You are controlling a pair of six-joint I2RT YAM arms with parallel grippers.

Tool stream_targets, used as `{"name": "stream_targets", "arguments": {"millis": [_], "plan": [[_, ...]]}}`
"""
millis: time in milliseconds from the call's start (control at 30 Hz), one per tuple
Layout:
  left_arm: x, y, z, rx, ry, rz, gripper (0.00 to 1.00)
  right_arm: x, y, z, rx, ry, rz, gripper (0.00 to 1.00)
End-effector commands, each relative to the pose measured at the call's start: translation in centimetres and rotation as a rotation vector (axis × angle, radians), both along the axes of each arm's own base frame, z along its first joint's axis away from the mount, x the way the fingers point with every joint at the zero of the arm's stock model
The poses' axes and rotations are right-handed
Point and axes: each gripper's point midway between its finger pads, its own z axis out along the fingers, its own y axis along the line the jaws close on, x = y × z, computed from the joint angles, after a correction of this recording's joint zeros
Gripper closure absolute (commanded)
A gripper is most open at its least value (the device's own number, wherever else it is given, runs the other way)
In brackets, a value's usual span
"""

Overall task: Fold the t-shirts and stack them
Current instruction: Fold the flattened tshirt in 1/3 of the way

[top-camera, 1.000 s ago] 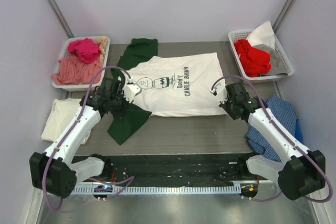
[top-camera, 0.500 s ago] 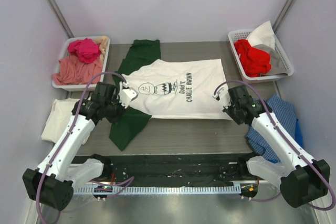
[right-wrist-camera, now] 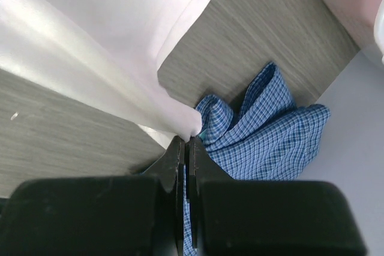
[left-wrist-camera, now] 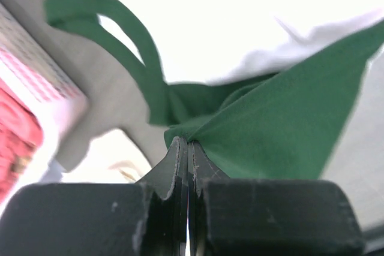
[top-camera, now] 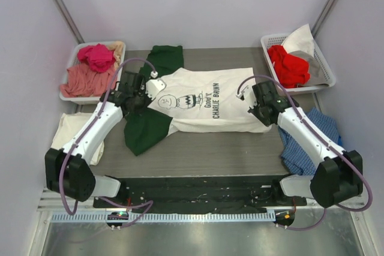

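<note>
The white Charlie Brown t-shirt (top-camera: 204, 103) lies spread mid-table, with its dark green sleeves and collar at its left. My left gripper (top-camera: 146, 101) is at the white tee's left end. In the left wrist view its jaws (left-wrist-camera: 188, 143) are shut on the tee's green sleeve, with white fabric (left-wrist-camera: 240, 22) just beyond. My right gripper (top-camera: 264, 121) is shut on the white tee's near right corner; the right wrist view shows white cloth (right-wrist-camera: 120, 40) pinched at its tips (right-wrist-camera: 187, 139). A cream t-shirt (top-camera: 69, 136) lies at the far left.
A white tray (top-camera: 69, 94) at the back left holds pink garments (top-camera: 90, 67). A white basket (top-camera: 324, 67) at the back right holds a red garment (top-camera: 287, 64). A blue checked cloth (top-camera: 312, 142) lies crumpled under the right arm, just past the right fingertips (right-wrist-camera: 270, 130).
Both grippers, still shut, dipped toward the near edge, then swung back toward the far side. The white tee's ends followed, and its near green sleeve was drawn toward the far side.
</note>
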Motion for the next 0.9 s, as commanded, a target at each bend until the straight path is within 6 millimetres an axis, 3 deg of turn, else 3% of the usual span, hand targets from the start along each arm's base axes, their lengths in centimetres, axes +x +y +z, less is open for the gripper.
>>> {"name": "stream_targets", "arguments": {"millis": [0, 33, 100, 233, 267, 333, 400, 667, 867], "plan": [[6.3, -0.2, 3.3, 0.050, -0.185, 0.009, 1.00, 4.0, 0.4, 1.7, -0.029, -0.096, 0.016, 0.99], [7.1, -0.2, 2.4, 0.071, -0.168, -0.001, 1.00, 4.7, 0.6, 1.4, -0.034, -0.085, 0.021, 0.99], [8.9, -0.4, 3.3, 0.087, -0.208, 0.003, 1.00, 5.7, 0.7, 0.9, -0.042, -0.079, 0.024, 0.99], [12.0, -0.8, 2.8, 0.127, -0.216, -0.006, 1.00, 8.2, 0.9, 0.3, -0.056, -0.071, 0.030, 0.99], [12.7, -0.9, 1.5, 0.146, -0.191, -0.016, 1.00, 8.8, 1.0, -0.4, -0.057, -0.052, 0.036, 0.99], [13.9, -1.1, 1.7, 0.155, -0.202, -0.014, 1.00, 10.0, 1.3, -0.5, -0.054, -0.053, 0.035, 0.99], [14.7, -1.2, 0.4, 0.170, -0.178, -0.018, 1.00, 10.7, 1.7, -1.6, -0.051, -0.026, 0.041, 0.99], [14.8, -0.4, -1.3, 0.230, -0.172, -0.015, 1.00, 13.9, 2.4, -3.0, -0.065, -0.029, 0.047, 0.99], [14.9, 0.1, -1.7, 0.265, -0.173, -0.023, 1.00, 15.1, 2.8, -3.8, -0.066, -0.022, 0.046, 0.99]]}}
